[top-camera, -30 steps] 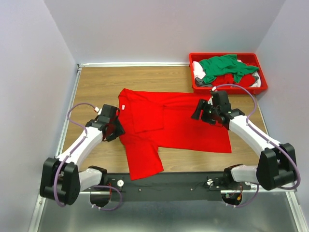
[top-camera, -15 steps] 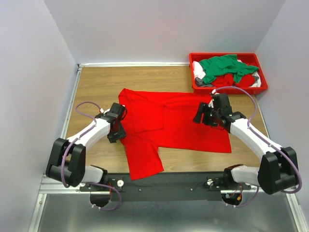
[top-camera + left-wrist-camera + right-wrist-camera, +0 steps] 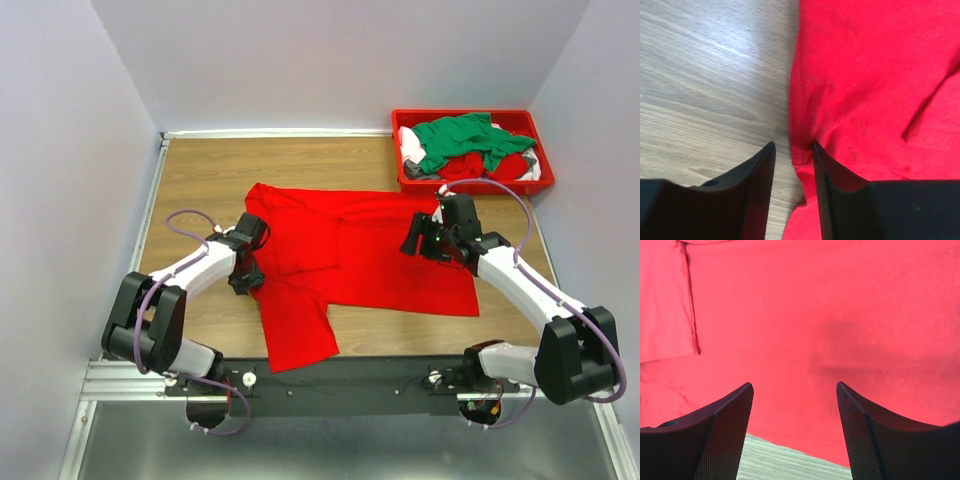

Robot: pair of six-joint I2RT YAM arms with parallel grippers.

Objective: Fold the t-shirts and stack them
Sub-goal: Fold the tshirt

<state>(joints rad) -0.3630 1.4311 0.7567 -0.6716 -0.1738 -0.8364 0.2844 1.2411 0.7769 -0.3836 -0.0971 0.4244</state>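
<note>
Early days, I reckon. The red t-shirt [image 3: 370, 260] lies spread on the table [image 3: 200, 180] mid-frame, barely folded at best, and there's no stack anywhere. The left gripper [image 3: 793, 145] has its jaws a narrow gap apart around the shirt's left edge, not pinching it yet. The right gripper [image 3: 793, 385] hangs wide apart over the right half, holding nothing. Upper right, the red bin [image 3: 470, 187] holds the green shirt [image 3: 460, 135] plus others, all waiting.

Bright even light, soft shadows, slight blur
</note>
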